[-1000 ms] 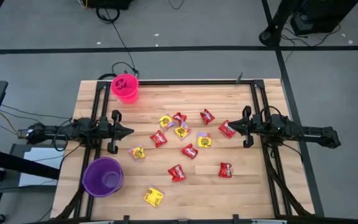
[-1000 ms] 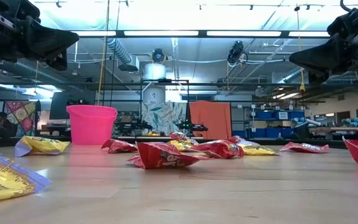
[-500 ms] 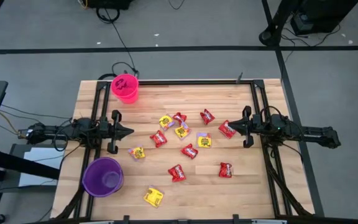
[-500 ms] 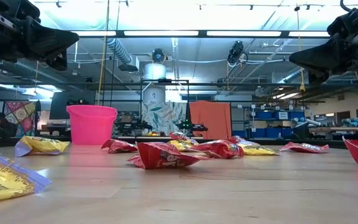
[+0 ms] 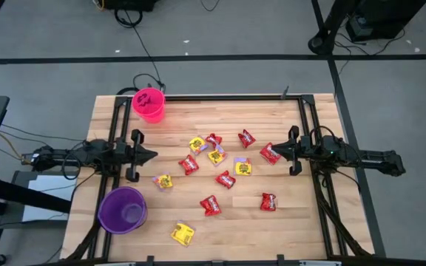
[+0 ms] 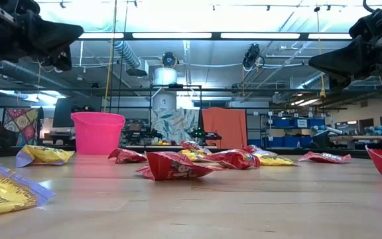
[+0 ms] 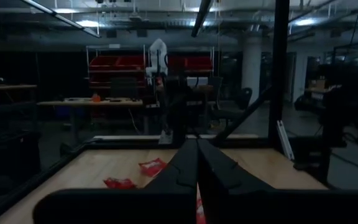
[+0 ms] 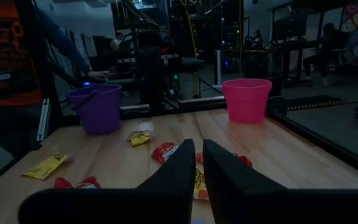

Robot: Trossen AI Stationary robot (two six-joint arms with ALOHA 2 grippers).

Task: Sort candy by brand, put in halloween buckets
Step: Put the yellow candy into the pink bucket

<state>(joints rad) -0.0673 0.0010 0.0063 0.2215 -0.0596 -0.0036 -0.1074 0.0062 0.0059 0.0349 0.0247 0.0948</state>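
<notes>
Sorting is not yet beginning: both buckets are looking empty. Lower frame, the purple bucket (image 5: 123, 210) is standing at the desk (image 5: 287, 222) edge. Mid-frame, the left pincer (image 5: 152, 155), fingers together, and the right pincer (image 5: 265, 151), slightly parted and empty, are flanking the candy (image 5: 217, 174). Upper left, the pink bucket (image 5: 149, 103) is waiting. Next move, in my judgement: descending onto one packet; room is ample.

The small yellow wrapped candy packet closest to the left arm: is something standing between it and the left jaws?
Nothing visible does. The left gripper hangs with shut jaws at the table's left side, and only bare wooden table top separates it from the small yellow wrapped candy packet.
</notes>
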